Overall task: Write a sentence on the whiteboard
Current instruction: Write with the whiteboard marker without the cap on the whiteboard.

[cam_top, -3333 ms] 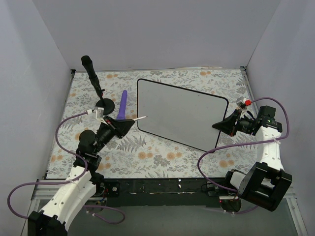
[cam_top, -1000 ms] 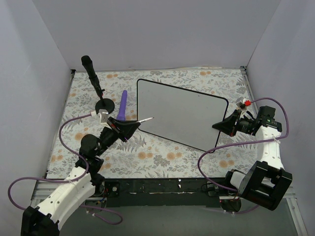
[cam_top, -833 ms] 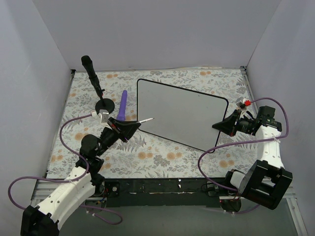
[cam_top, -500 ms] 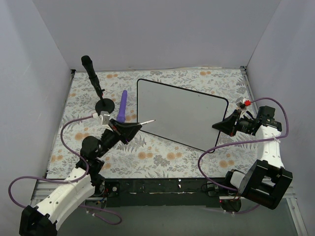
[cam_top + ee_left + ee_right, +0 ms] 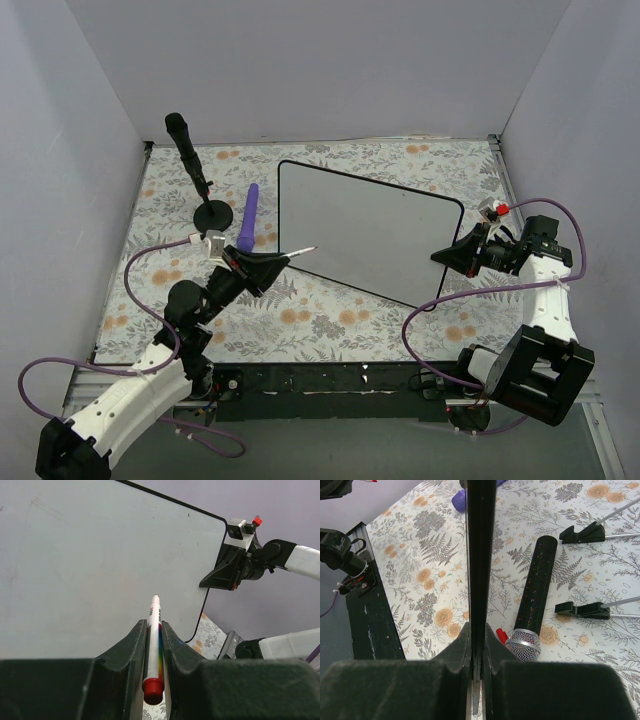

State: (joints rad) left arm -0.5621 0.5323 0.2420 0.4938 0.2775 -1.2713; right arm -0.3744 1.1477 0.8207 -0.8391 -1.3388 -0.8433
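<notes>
Left gripper (image 5: pixel 270 262) has slid toward 3 o'clock since before, fingers pinching marker (image 5: pixel 298 250); tip over 9 o'clock edge of whiteboard (image 5: pixel 370 230), held up mid-table. Right gripper (image 5: pixel 440 258) pinches its 3 o'clock edge. Only left wrist view shows red cap (image 5: pixel 153 698).

My overhead camera sits fixed above and behind both arm bases. It looks down and forward from far enough back to take in the whole floral-patterned table cover (image 5: pixel 330 320) and the large glossy whiteboard with its thin black rim (image 5: pixel 370 230).

The left wrist camera sits close behind the left gripper (image 5: pixel 152 625). It sights along the white marker with a red end (image 5: pixel 155 607) pinched there, low across the whiteboard toward the right gripper (image 5: pixel 205 585) at the board's far edge. The overhead view shares all of these.

The right wrist camera peers tightly along its own fingers and meets the board's rim edge-on. The floral cover lies beyond, which the overhead view also shows.
</notes>
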